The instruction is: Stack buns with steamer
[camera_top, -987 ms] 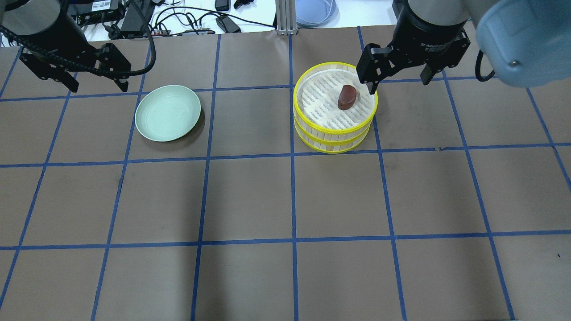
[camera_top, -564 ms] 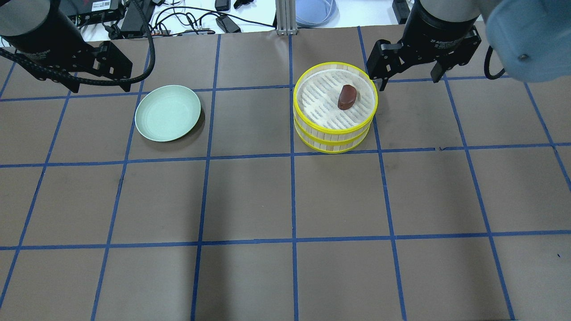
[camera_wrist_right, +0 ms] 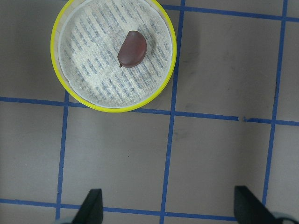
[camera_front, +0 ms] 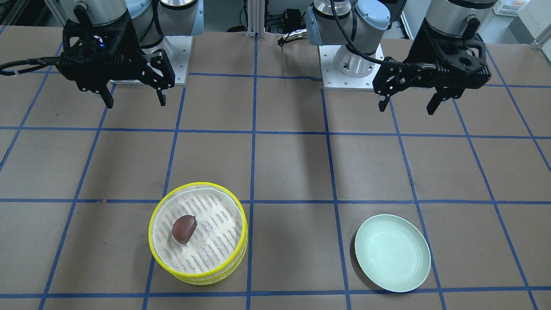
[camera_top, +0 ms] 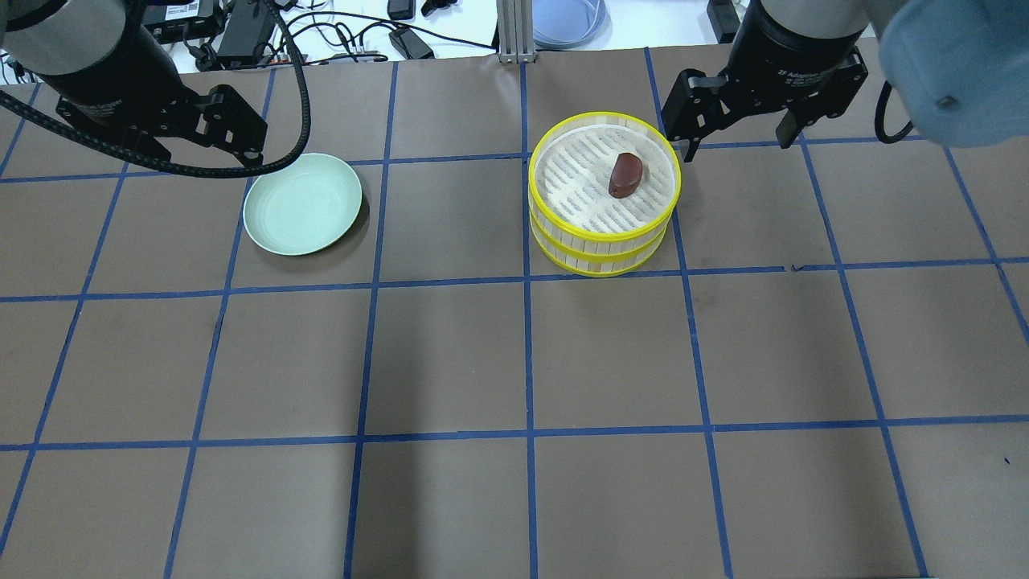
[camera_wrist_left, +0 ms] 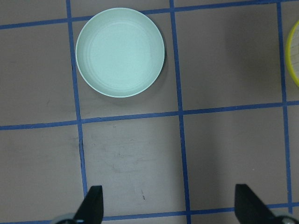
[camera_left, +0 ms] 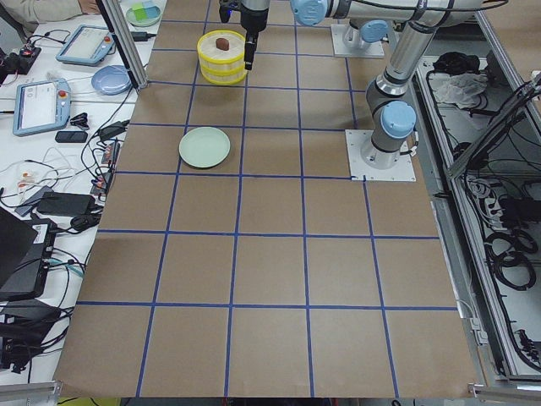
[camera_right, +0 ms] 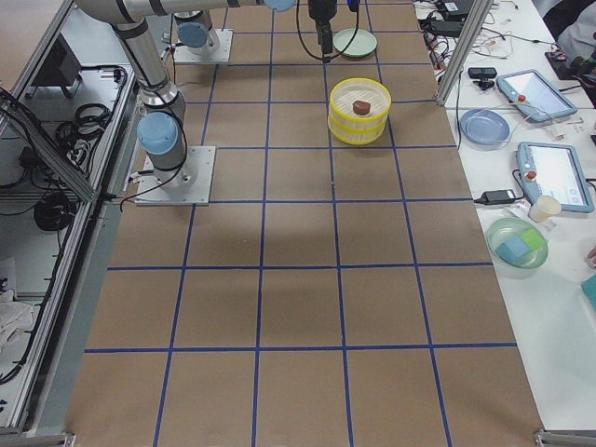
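Note:
The steamer (camera_top: 603,241) is two stacked yellow-rimmed tiers right of the table's centre; it also shows in the front view (camera_front: 198,271). The dark reddish-brown bun (camera_top: 625,174) lies on the top tier's white liner, also seen in the front view (camera_front: 184,228) and the right wrist view (camera_wrist_right: 132,48). The cream-white bun is out of view. My right gripper (camera_front: 135,102) is open and empty, raised on the robot's side of the steamer. My left gripper (camera_front: 407,107) is open and empty, raised on the robot's side of the plate. Its fingertips (camera_wrist_left: 93,203) frame bare table.
A pale green round plate (camera_top: 302,204) sits empty left of centre, also in the left wrist view (camera_wrist_left: 120,52). Blue tape lines grid the brown table. Cables, devices and a blue bowl (camera_top: 567,20) lie beyond the far edge. The arm bases (camera_front: 353,64) stand at the robot's side.
My right gripper has barely moved. My left gripper has shifted right, toward the plate. The brown bun and steamer have not moved.

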